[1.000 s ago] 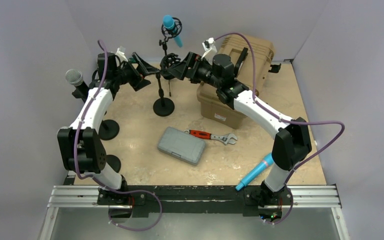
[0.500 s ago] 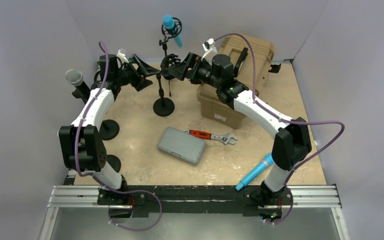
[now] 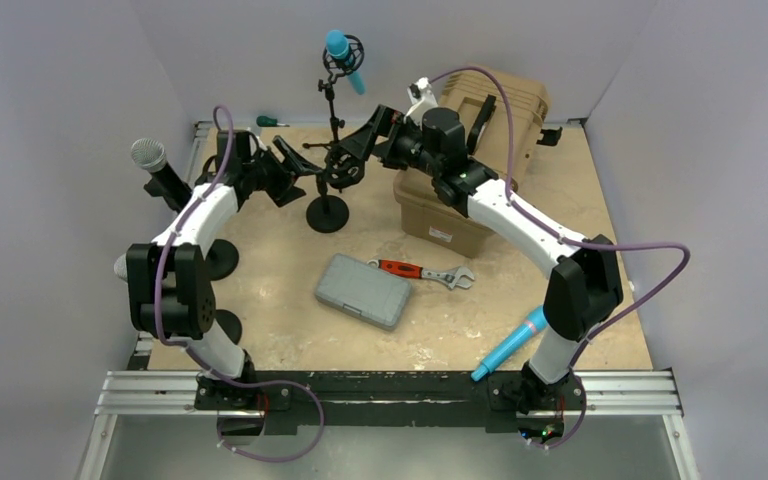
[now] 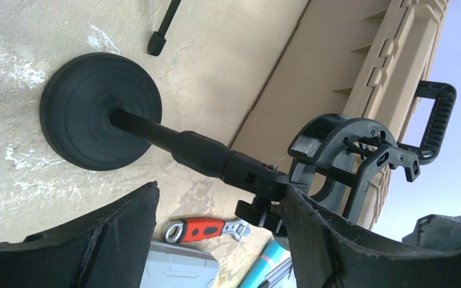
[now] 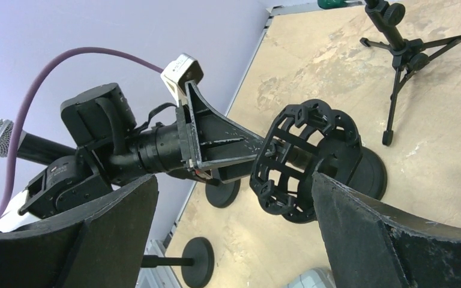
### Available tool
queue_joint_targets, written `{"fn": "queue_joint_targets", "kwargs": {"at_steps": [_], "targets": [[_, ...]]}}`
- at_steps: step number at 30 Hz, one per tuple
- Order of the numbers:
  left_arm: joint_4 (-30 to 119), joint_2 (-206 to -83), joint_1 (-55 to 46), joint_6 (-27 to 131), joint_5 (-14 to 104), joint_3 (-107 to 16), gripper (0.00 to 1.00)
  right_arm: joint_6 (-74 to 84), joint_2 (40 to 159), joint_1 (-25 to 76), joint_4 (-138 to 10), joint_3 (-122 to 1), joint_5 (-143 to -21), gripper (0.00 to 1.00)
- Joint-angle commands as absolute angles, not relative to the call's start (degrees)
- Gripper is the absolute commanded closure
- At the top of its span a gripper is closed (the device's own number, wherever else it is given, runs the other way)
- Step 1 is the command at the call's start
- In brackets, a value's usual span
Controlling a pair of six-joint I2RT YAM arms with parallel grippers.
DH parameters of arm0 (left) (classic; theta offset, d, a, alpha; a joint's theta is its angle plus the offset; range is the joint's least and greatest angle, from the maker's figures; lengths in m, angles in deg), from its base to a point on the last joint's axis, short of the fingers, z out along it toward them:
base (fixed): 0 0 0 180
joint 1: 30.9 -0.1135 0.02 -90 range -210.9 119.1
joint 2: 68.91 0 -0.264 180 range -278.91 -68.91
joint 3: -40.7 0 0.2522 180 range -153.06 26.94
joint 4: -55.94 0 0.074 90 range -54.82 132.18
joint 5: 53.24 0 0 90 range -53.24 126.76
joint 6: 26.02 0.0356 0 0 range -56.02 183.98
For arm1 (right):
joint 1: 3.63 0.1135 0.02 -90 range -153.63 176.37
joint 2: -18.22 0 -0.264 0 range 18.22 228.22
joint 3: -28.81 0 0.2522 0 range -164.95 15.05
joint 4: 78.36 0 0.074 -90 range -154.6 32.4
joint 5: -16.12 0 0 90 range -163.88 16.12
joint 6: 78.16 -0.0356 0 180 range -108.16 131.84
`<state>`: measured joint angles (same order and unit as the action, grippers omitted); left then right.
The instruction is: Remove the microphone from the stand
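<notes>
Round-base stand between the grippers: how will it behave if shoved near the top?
Probably apt to tip: the shock mount sits on a thin pole over a small round base. The base looks flat and heavy, so a low push would likely slide it. The clamp joint may hinge, not stay stiff.

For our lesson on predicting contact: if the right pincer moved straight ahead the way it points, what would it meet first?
Probably the black cage mount atop the stand, framed by the right pincer's open fingers; the left pincer lies behind it.
</notes>
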<state>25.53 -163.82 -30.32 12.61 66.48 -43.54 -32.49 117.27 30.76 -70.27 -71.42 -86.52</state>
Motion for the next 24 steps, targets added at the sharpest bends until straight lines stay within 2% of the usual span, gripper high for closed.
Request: {"fn": "queue_joint_targets", "kwargs": {"at_steps": [1, 5, 10, 15, 24], "targets": [[17.1, -164.6, -29.7, 16.9, 58.3, -41.8, 0.27, -30.3, 117.1, 30.9, -69.5, -74.9, -85.4, 0.01], [14.4, -161.5, -28.8, 20.1, 56.6, -44.9, 0.21, -26.5, 118.9, 31.6, -65.6, -78.3, -84.9, 0.01], [10.4, -154.6, -27.9, 24.8, 51.8, -49.0, 0.1, -18.6, 121.5, 33.4, -55.1, -85.8, -77.8, 0.05], [10.7, -147.3, -27.0, 28.3, 49.3, -49.7, 0.06, -13.7, 124.4, 35.6, -48.7, -91.7, -73.0, 0.16], [10.5, -137.8, -21.6, 34.9, 42.7, -50.4, 0.06, -6.5, 129.3, 40.1, -46.0, -97.6, -69.2, 0.24]]}}
